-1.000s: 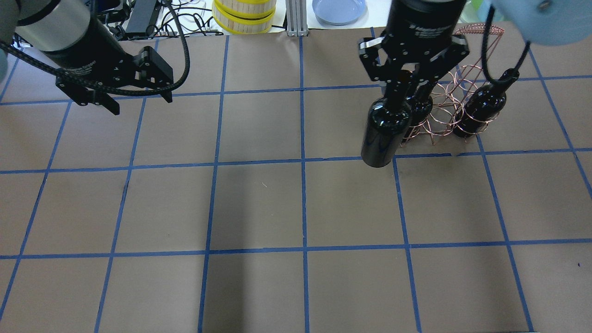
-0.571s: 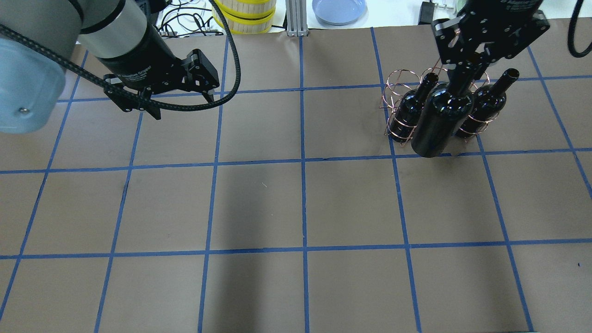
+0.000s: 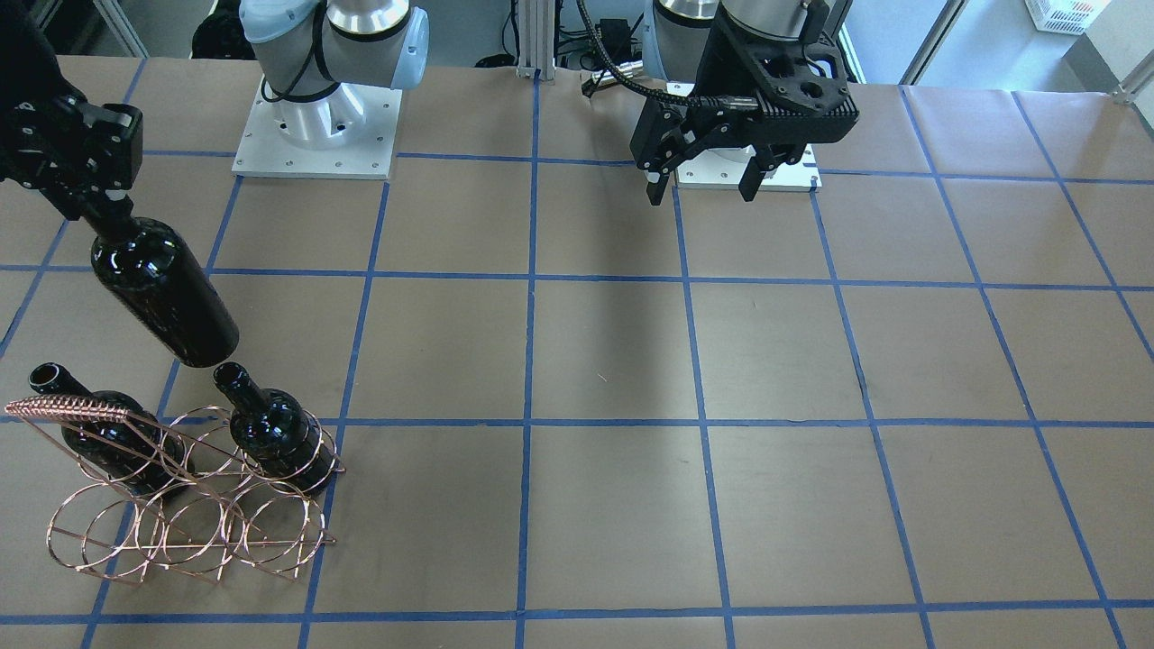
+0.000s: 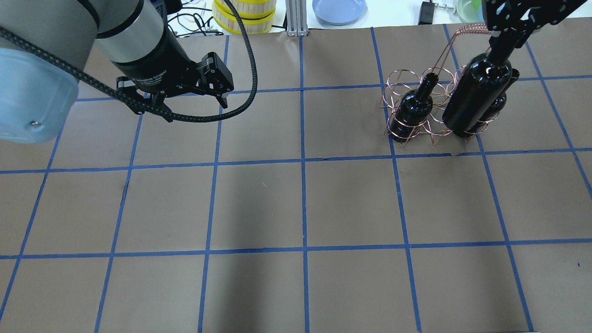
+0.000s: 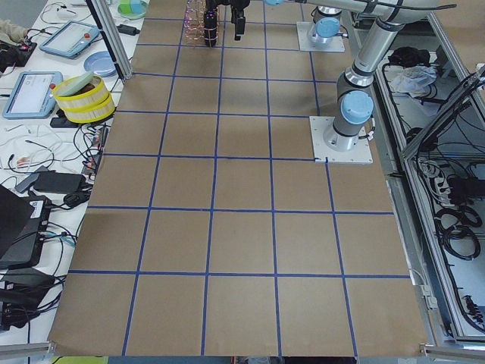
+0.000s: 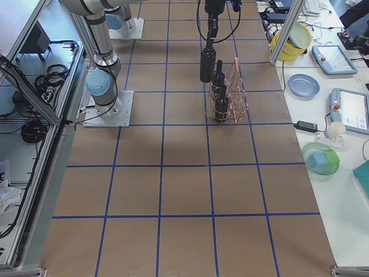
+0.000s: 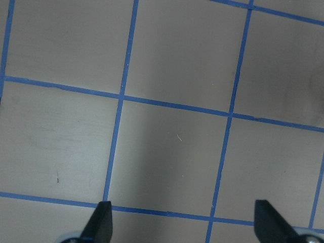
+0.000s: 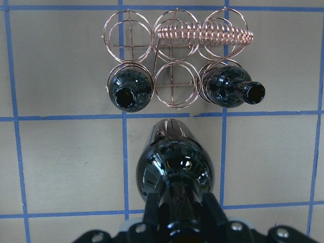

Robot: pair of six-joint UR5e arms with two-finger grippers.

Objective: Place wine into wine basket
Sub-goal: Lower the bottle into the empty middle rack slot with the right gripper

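Table [image 4: 259, 208] covered in brown paper, blue tape grid. A blue plate [image 4: 339, 10] lies past its far edge.

Right gripper [image 4: 506, 39] – jaws closed on the neck of the wine [image 4: 476, 95]. In the right side view the bottle hangs upright, base down, clear of the table. From the right wrist camera it sits on the robot's side of the wine basket [image 8: 174, 76], not touching the wire, roughly in line with the middle ring of the nearer row.

Basket stands on the table near the far edge, on the robot's right. Two other bottles – one [image 8: 130, 88] in the left end ring of the nearer row, one [image 8: 230, 90] in the right end ring. The ring between them stands open. The braided handle [image 8: 202, 35] lies over the further row of rings.

Left gripper [image 3: 701, 194] – jaws spread wide, nothing between them. It hovers over bare table near the robot's base, well apart from basket and bottles. The wrist view shows only taped grid under the fingertips [image 7: 104, 220].

Open grid squares lie between the two arms and toward the operators' edge.
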